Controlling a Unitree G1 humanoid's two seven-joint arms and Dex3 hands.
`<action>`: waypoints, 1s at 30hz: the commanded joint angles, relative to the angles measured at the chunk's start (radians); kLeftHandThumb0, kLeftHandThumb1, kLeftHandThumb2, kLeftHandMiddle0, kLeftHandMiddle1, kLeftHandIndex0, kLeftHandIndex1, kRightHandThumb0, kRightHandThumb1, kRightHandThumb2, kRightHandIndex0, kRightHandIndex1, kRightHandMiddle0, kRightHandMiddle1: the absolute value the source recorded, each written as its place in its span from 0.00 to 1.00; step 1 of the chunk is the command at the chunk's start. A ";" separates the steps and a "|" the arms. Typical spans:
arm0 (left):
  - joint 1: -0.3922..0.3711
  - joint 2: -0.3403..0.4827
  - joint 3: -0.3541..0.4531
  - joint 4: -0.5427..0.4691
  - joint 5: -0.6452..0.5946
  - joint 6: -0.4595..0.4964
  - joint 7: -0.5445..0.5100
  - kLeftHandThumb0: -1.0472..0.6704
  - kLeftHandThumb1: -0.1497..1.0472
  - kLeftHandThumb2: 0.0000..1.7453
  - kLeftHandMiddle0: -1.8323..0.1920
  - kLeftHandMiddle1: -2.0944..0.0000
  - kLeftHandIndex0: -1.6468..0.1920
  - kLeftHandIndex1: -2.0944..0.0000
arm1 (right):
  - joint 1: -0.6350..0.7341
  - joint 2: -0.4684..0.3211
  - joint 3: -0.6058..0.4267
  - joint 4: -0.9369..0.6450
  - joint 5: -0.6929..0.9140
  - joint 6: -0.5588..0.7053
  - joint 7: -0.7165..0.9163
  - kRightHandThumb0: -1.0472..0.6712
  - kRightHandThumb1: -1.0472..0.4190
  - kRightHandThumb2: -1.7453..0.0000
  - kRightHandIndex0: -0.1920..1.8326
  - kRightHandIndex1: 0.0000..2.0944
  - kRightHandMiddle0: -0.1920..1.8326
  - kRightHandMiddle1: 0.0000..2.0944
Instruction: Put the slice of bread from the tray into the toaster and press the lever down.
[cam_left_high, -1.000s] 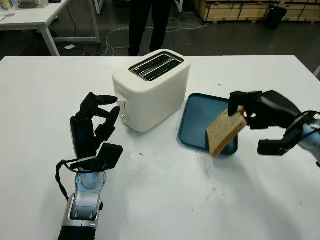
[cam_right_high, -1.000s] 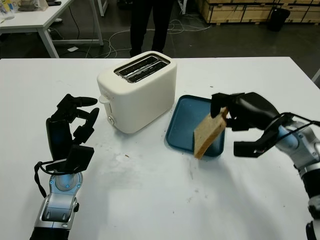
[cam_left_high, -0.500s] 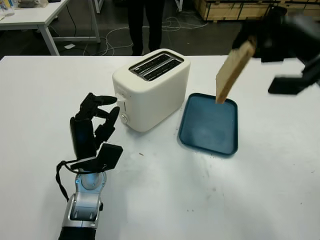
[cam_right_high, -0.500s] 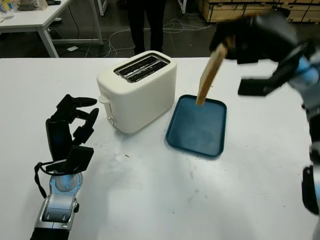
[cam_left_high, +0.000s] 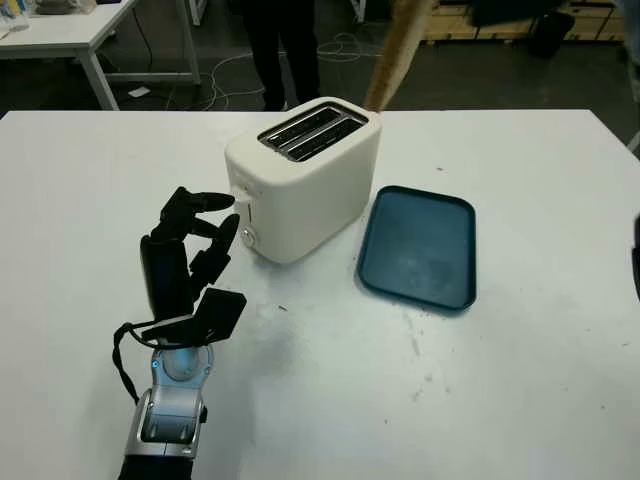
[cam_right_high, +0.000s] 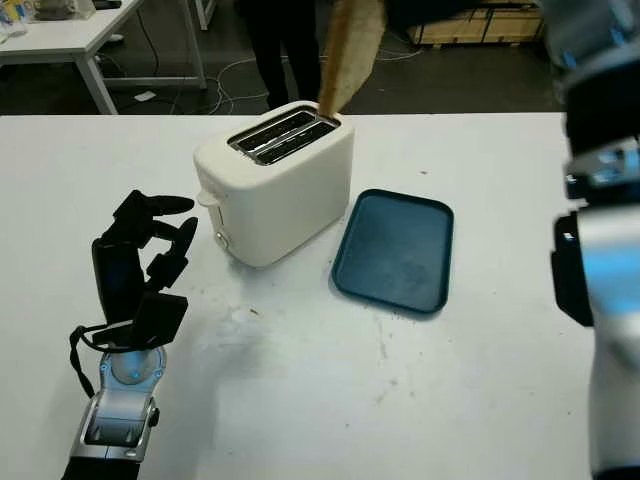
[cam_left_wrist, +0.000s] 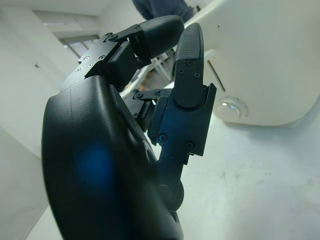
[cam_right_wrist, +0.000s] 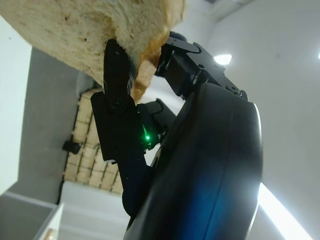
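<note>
A slice of bread (cam_left_high: 392, 58) hangs on edge above the right end of the white toaster (cam_left_high: 305, 177), its lower corner near the slots (cam_left_high: 312, 132). My right hand (cam_right_wrist: 127, 97) is shut on the slice (cam_right_wrist: 95, 37) high above the table. The toaster's lever (cam_left_high: 240, 198) sits up on its left end face. My left hand (cam_left_high: 190, 245) is held upright above the table just left of the toaster, fingers curled, holding nothing. The blue tray (cam_left_high: 418, 247) lies bare to the right of the toaster.
A person's legs (cam_left_high: 280, 50) stand behind the table's far edge. A white table (cam_left_high: 70, 35) stands at the back left and wooden crates (cam_left_high: 480, 20) at the back right. My right arm (cam_right_high: 600, 250) rises along the right side.
My right hand has carried the bread up off the tray and leftward, from above the tray to above the toaster's slots. The left hand has not moved.
</note>
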 joint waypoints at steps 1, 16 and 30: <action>0.005 -0.001 -0.004 -0.010 0.009 -0.001 0.004 0.37 0.89 0.13 0.61 0.27 0.58 0.50 | -0.049 0.034 0.019 0.027 -0.022 0.035 -0.005 0.38 0.09 0.81 0.57 0.83 0.54 0.47; 0.016 -0.013 -0.006 -0.021 0.014 0.006 0.006 0.37 0.89 0.14 0.61 0.27 0.58 0.50 | -0.163 0.234 0.145 0.270 -0.120 0.146 -0.090 0.39 0.09 0.78 0.57 0.83 0.46 0.82; 0.024 -0.018 -0.005 -0.021 0.014 0.001 0.007 0.36 0.89 0.14 0.61 0.28 0.58 0.50 | -0.135 0.293 0.184 0.378 -0.123 0.145 -0.178 0.40 0.09 0.80 0.52 0.83 0.38 0.67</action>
